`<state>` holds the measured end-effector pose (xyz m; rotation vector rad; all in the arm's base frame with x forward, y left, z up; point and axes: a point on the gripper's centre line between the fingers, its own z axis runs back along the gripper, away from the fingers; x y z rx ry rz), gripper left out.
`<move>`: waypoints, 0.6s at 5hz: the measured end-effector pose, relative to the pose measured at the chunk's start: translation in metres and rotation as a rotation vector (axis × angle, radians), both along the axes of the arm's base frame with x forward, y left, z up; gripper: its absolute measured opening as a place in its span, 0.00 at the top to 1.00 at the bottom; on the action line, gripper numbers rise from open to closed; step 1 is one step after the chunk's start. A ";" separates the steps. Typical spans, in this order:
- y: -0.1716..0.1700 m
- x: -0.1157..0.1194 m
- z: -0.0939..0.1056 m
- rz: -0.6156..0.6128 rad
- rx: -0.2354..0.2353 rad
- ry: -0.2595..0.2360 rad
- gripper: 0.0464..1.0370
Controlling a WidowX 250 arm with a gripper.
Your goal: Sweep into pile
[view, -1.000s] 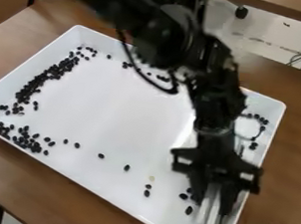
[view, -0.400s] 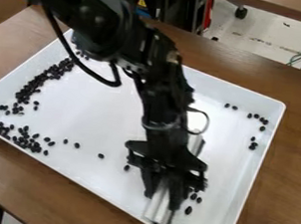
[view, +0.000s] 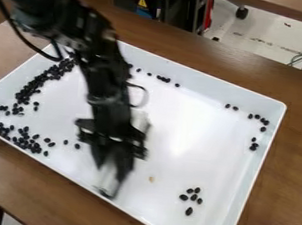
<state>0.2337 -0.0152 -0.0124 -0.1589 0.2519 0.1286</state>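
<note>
Surface (view: 288, 183): brown wood, carrying one white tray (view: 210, 150) set at an angle. Black arm (view: 105, 87) enters at the upper left and spans the tray. Its gripper (view: 112, 175) hangs over the near left-centre part of the tray. Jaws: clamped on a pale sweeping tool (view: 108, 181), which stands between them with its lower end at or close to the tray floor; contact cannot be confirmed. Tool's long axis runs from upper right to lower left in the view, steeply.

Beans, the material to be piled, are dark and spread in several lots. Largest lot: a dense band (view: 29, 91) along the left wall, left of the jaws. Next, a looser cluster (view: 23, 143) in the near left corner, also left of the jaws and slightly higher in the view than the tool's lower end. Thin rows lie by the far wall (view: 163, 79) and the right wall (view: 253, 146). A small group (view: 194, 197) sits well to the right of the jaws. Two single beans (view: 77, 146) lie between tool and corner cluster.

Assessment: a leftward stroke looks likely, the tool's length lying across that path. Risk: the small group at right would be left behind, needing a separate pass. Minor finding: one pale fleck (view: 151, 179), right of the tool.
</note>
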 end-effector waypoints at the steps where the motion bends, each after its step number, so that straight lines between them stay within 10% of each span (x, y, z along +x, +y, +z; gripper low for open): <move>1: 0.051 -0.007 0.002 0.006 0.057 0.016 0.69; 3: 0.124 -0.020 0.004 0.049 0.145 0.012 0.69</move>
